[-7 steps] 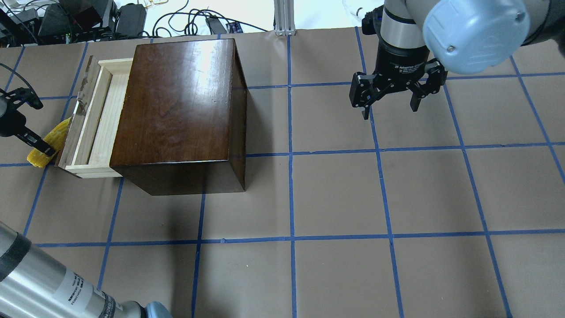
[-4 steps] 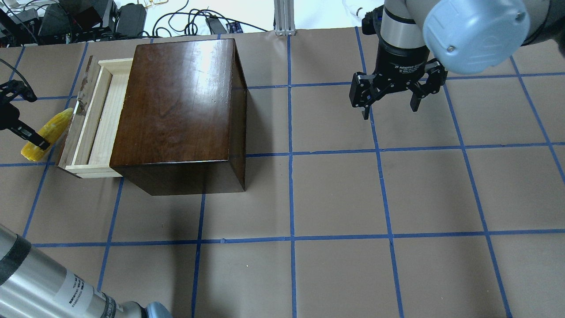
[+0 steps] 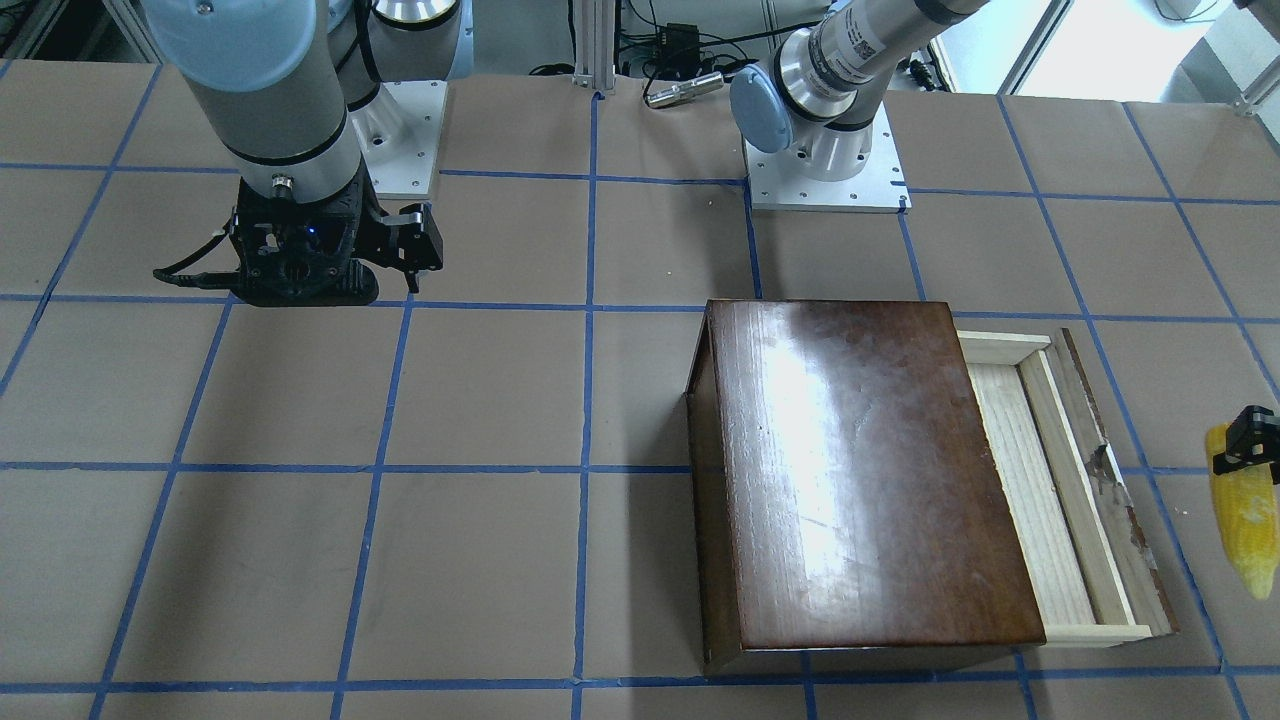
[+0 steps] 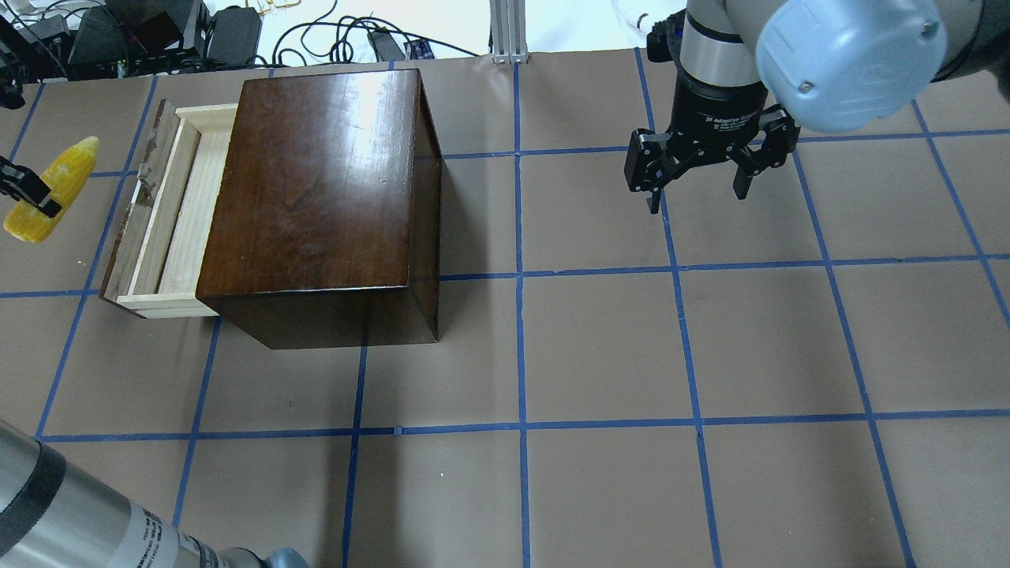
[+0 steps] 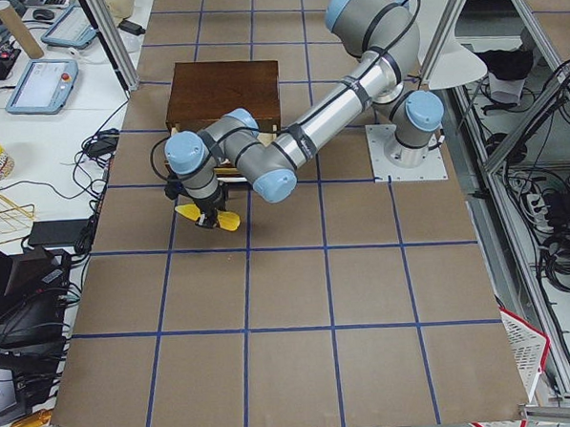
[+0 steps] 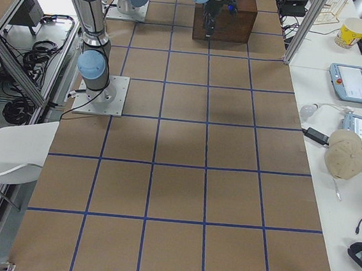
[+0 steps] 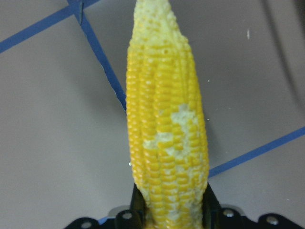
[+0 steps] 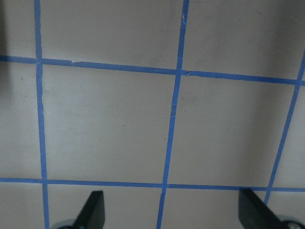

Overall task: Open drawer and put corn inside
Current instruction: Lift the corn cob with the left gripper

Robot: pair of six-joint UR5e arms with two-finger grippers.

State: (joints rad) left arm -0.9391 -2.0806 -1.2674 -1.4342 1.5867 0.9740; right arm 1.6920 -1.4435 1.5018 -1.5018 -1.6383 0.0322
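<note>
1. Two grippers, overhead view: the left gripper (image 4: 30,199) clamps the corn (image 4: 49,189) near its thick end, by the table's left edge. The drawer (image 4: 185,213) stands open from the box (image 4: 316,181) near the far edge.
2. Front-facing view: bare paper lies between the corn and the drawer front.
3. Left wrist view: the cob fills the jaws, tip pointing away.
4. Right wrist view: the right gripper (image 8: 171,210) is spread wide over the taped grid.

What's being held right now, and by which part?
The left gripper grips the corn near its thick end; the right gripper is open and empty.
</note>
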